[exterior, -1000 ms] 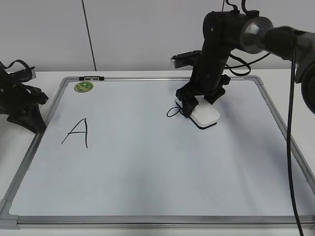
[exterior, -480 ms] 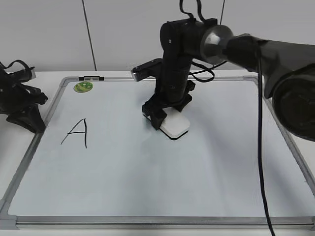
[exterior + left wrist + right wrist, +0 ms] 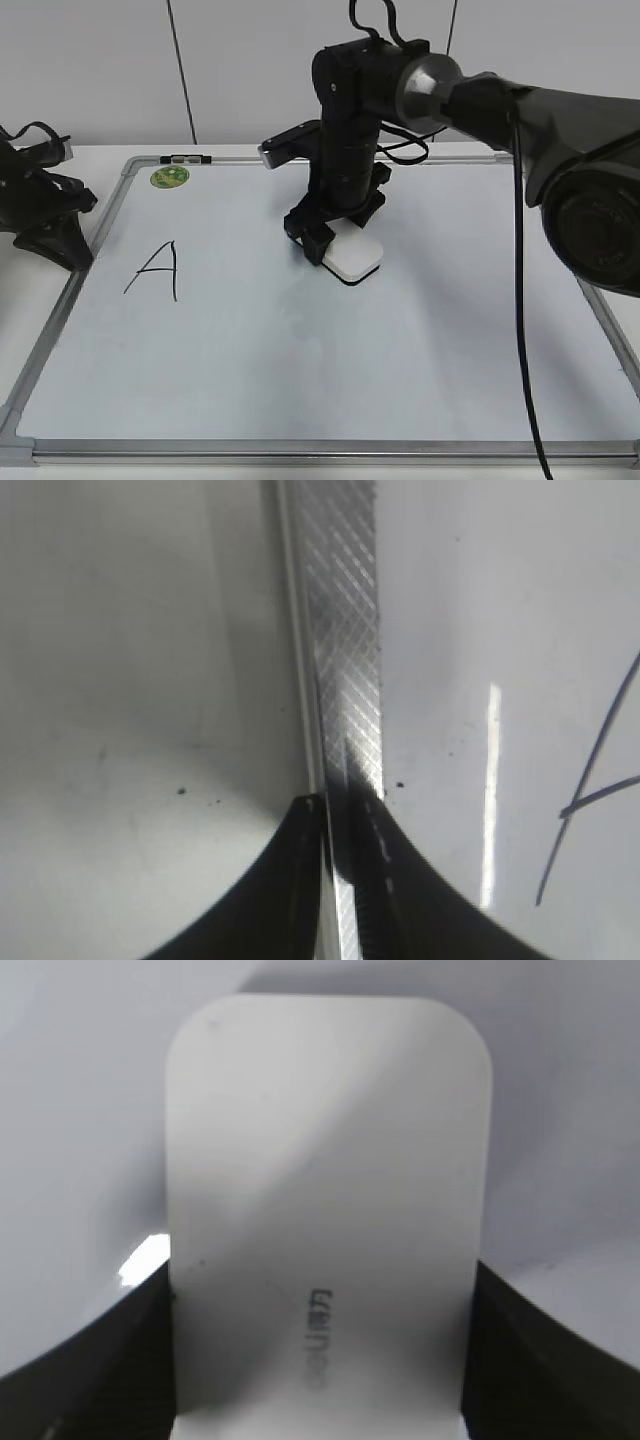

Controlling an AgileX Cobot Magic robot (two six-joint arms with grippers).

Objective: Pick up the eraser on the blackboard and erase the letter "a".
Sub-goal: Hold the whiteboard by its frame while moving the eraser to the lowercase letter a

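One right hand (image 3: 335, 240) clamped on eraser (image 3: 351, 260), pressed flat to whiteboard (image 3: 300, 380), left hand's grip unclear

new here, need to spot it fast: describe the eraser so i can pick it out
Find the whiteboard on the table. Near its middle, the right gripper clamps the eraser: a white rounded block, the only loose object on the board.

The whiteboard (image 3: 420, 370) filled most of the frame, lying flat. The eraser (image 3: 352, 260) sat on it just above centre, held between the right gripper's (image 3: 335, 240) jaws. The capital "A" (image 3: 155, 270) stood at the left. A sticker (image 3: 170, 177) occupied the upper-left corner. The left gripper (image 3: 45, 215) rested beside the board's left edge.
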